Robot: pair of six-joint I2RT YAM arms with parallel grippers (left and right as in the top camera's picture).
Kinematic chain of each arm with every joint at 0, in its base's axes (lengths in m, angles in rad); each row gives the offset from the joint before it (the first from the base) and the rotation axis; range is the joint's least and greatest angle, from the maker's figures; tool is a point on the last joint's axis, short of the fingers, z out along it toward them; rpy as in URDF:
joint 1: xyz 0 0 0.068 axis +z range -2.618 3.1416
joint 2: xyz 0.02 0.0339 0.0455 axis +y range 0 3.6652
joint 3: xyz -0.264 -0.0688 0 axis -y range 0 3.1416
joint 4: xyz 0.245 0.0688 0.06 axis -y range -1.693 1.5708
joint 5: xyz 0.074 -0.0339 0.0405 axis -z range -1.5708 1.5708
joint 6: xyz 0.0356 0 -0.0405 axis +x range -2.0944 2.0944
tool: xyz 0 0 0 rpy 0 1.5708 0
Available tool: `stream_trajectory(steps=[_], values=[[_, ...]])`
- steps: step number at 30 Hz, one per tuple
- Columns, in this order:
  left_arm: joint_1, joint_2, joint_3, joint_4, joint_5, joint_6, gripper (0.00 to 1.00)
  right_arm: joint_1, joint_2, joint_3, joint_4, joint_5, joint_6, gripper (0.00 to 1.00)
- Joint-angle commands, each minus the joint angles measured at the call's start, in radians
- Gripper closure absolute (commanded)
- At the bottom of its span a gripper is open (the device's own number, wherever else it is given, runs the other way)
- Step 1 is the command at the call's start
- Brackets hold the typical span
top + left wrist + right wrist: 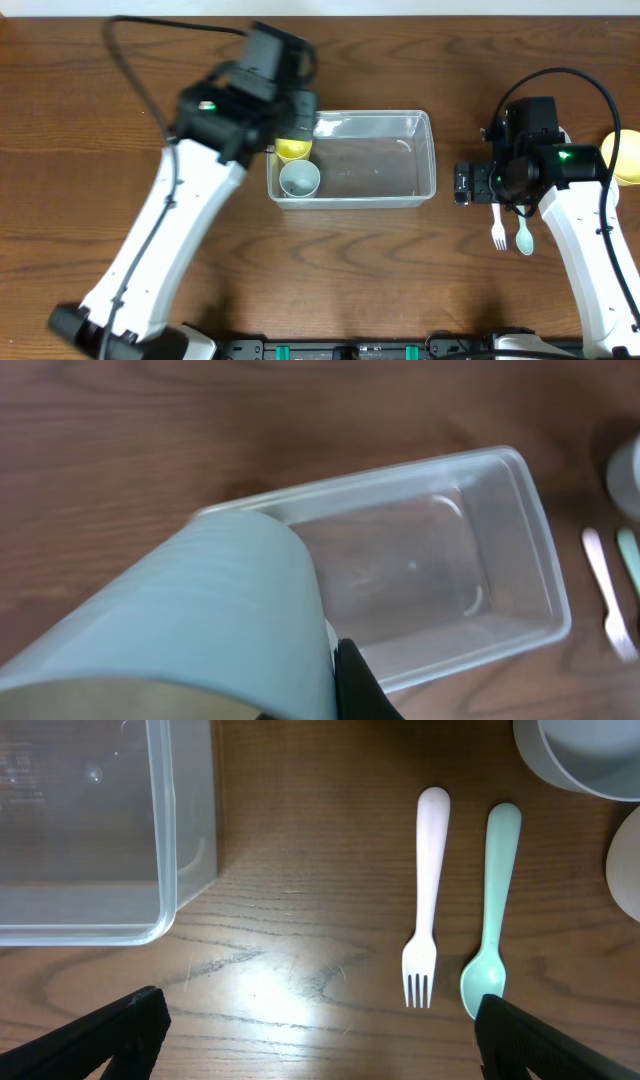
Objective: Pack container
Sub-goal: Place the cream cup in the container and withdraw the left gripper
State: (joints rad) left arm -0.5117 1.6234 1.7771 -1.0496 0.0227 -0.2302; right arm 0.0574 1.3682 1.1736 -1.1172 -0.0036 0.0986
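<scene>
- Container [372, 165]: a clear, rectangular plastic tub with rounded corners. It lies lengthwise at the centre of the brown wooden worktop [400, 290], mouth up.
- Left fingers [362, 688]: only one dark finger shows, set against the wall of a pale blue plastic cup [200, 620]. They are judged to be clamped on that cup. Seen from overhead, another cup stands mouth up in the container's left end, close to the near wall.
- A yellow item [293, 150] sits just beyond that other cup in the same end. Its kind cannot be told.
- Right fingers [120, 1030]: wide apart and holding nothing. They hang above a white plastic fork [428, 890] and a mint green plastic spoon [492, 910], which lie side by side on the worktop to the right of the container, apart from it.
- Step in hand, as judged: seating the cup in the container.
- Recommended practice: lower the cup until its base rests flat on the container floor, clear of the yellow item and the near wall.
- Release only once the cup stands upright, then lift straight up so the finger does not drag the rim.
- Leave the right end free for the cutlery.
</scene>
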Motion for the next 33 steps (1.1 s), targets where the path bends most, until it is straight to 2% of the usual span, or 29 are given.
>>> stream_trajectory(steps=[1, 7, 16, 20, 33], values=[[-0.070, 0.096, -0.006, 0.021, -0.003, 0.090, 0.94, -0.006, 0.005, 0.016, 0.002, 0.007, -0.002, 0.01], [-0.130, 0.244, -0.006, 0.054, -0.003, 0.160, 0.94, -0.006, 0.005, 0.016, 0.002, 0.007, -0.002, 0.01], [-0.129, 0.400, -0.006, 0.095, -0.003, 0.217, 0.94, -0.006, 0.005, 0.016, 0.002, 0.007, -0.002, 0.01], [-0.126, 0.446, -0.006, 0.118, -0.003, 0.256, 0.94, -0.006, 0.005, 0.016, 0.002, 0.007, -0.002, 0.01], [-0.064, 0.518, -0.006, 0.137, -0.004, 0.261, 0.93, -0.006, 0.005, 0.016, -0.002, 0.007, -0.002, 0.01]])
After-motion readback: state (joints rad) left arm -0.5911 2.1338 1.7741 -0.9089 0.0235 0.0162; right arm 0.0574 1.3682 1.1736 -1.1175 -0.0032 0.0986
